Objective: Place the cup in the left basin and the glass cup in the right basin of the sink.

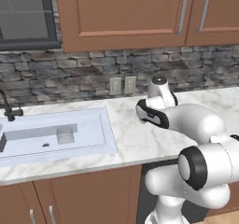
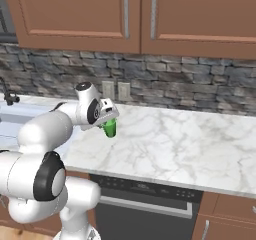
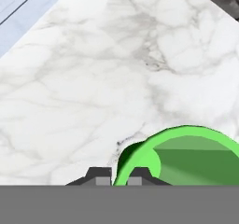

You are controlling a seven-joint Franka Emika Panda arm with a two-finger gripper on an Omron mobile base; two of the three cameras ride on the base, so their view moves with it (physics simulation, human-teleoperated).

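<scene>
The gripper (image 2: 109, 120) grips the green cup (image 2: 109, 128) by its rim, one finger inside and one outside (clear in the hand view), holding it above the marble counter (image 2: 180, 144). The sink (image 1: 105, 129) lies at nine o'clock from the arm; the glass cup (image 1: 65, 135) stands in its right basin (image 1: 88, 141).

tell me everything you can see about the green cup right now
The cup is small, bright green and opaque, looks like plastic, tapers toward its base and has no handle. It hangs upright under the gripper, apparently lifted above the marble counter, to the right of the sink. In the hand view its open rim sits around one fingertip, so a finger seems to be inside, pinching the wall.
</scene>
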